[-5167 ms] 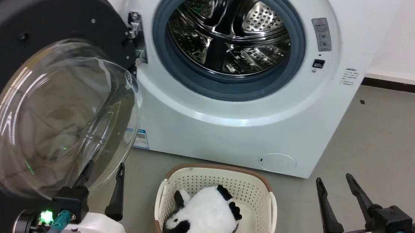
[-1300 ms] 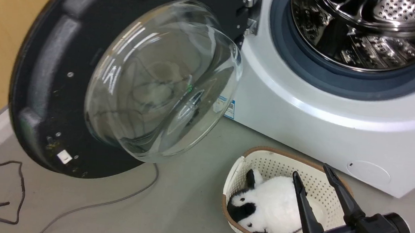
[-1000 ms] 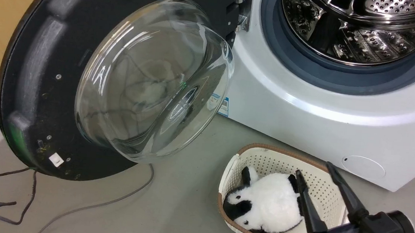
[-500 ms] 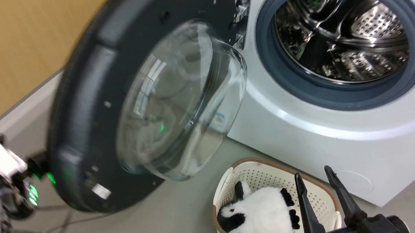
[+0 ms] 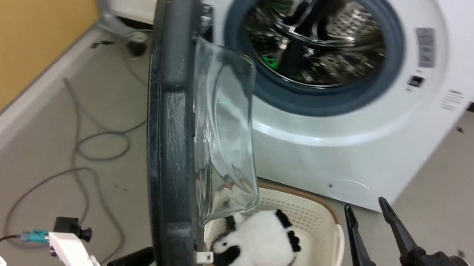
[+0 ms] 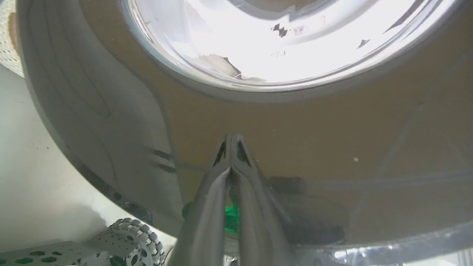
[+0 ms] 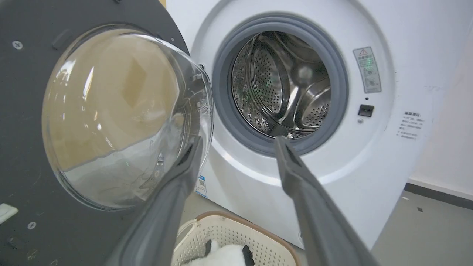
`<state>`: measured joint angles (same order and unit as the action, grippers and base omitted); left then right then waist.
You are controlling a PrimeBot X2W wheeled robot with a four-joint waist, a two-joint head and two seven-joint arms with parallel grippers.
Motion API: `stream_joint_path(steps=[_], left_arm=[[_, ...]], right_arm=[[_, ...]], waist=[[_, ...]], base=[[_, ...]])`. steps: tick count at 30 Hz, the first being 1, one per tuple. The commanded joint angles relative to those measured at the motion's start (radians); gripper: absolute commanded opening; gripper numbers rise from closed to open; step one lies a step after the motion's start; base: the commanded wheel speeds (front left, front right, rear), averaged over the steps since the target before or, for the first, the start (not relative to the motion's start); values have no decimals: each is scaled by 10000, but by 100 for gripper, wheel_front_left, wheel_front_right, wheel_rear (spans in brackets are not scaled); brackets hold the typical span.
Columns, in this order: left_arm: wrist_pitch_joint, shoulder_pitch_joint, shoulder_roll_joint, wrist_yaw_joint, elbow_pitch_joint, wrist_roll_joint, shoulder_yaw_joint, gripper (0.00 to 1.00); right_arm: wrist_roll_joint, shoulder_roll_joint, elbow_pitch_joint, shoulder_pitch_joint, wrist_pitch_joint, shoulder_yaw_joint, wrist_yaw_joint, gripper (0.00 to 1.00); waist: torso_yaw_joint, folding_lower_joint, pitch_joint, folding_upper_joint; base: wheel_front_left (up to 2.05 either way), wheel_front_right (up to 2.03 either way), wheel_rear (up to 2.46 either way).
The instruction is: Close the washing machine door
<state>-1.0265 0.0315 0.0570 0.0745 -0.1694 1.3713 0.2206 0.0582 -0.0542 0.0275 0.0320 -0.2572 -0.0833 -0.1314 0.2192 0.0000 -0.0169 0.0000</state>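
The washing machine door (image 5: 174, 114) stands edge-on in the head view, about halfway between open and shut, and its clear glass bowl (image 5: 224, 136) bulges toward the washing machine (image 5: 374, 132). The steel drum (image 5: 314, 37) is uncovered. My left gripper (image 5: 140, 258) is behind the door, low down. In the left wrist view it (image 6: 231, 162) is shut, with its tips against the door's glossy outer ring (image 6: 332, 147). My right gripper (image 5: 368, 221) hangs open and empty at the lower right. In the right wrist view it (image 7: 237, 142) points at the porthole, beside the door (image 7: 22, 111).
A cream basket (image 5: 327, 231) holding a panda plush (image 5: 261, 242) sits on the floor just below the glass bowl. Grey cables (image 5: 90, 146) trail over the floor at left, along a yellow wall (image 5: 19, 24). A wheel (image 6: 136, 236) of a base shows low in the left wrist view.
The door has swung from wide open to roughly half shut. My left arm has come round behind it, and its gripper, once open, is now shut. The head camera has turned. The right gripper stays open.
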Motion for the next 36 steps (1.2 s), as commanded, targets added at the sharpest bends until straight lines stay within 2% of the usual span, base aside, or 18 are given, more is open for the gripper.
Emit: stream_joint_path(steps=[1, 8, 18, 27, 36], left_arm=[[297, -220, -55, 144, 115, 191, -289, 0], [2259, -170, -65, 444, 190, 1183, -1748, 0], [5036, 1363, -67, 556, 307, 1995, -3243, 0], [7381, 3050, -67, 560, -564, 1815, -3841, 0], [9146, 4312, -68, 561, -1840, 1717, -3850, 0]], right_arm=[[-123, 37, -38, 22, -46, 40, 7, 100], [-257, 38, -122, -64, -46, 230, 7, 100], [-267, 35, -277, -370, -46, 428, 7, 100], [36, 38, -269, -571, -46, 296, 7, 100], [208, 38, -244, -679, -46, 239, 7, 100]], waist=[[-730, 0, -150, 0], [-1947, 0, -601, 0], [-3408, 0, -1273, 0], [-4661, 0, -1753, 0], [-5477, 0, -1907, 0]], base=[[0, 0, 0], [0, 0, 0], [0, 0, 0], [0, 0, 0], [0, 0, 0]])
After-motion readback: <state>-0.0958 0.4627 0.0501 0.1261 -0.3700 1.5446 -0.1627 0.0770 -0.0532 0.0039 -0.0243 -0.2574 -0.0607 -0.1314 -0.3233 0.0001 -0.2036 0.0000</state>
